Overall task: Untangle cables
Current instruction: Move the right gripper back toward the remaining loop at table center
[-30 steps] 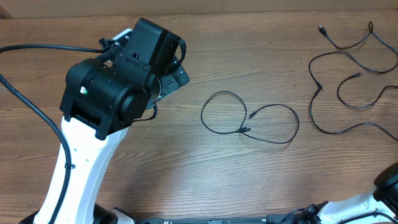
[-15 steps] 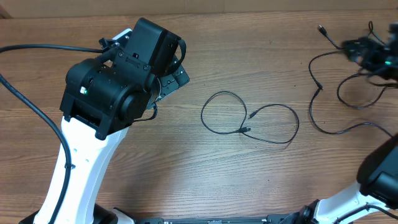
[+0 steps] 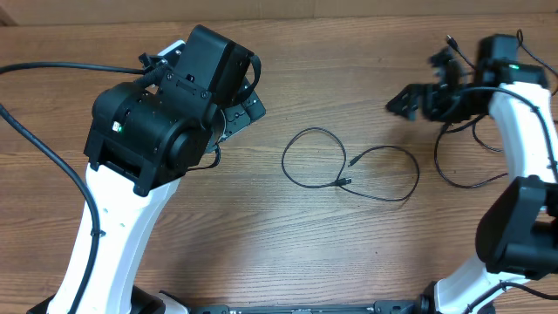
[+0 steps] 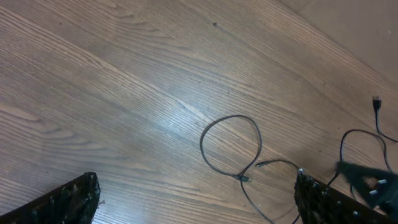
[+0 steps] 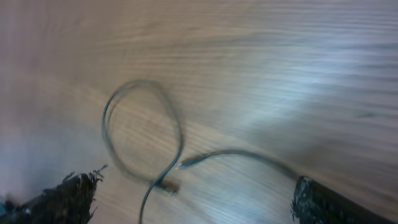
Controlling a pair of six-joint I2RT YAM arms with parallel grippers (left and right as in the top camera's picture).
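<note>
Both left tool (image 4: 199, 202) and right tool (image 3: 417, 87) released, empty: reach step.
Next: right tool should drop onto looped cable (image 3: 342, 182), pinch one strand.

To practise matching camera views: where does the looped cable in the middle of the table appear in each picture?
Overhead: looped cable lies just right of centre.
Left wrist: looped cable sits low, right of centre.
Right wrist: looped cable sits left of centre, blurred.
Shared landmark: the plug end beside the loop's crossing.
</note>
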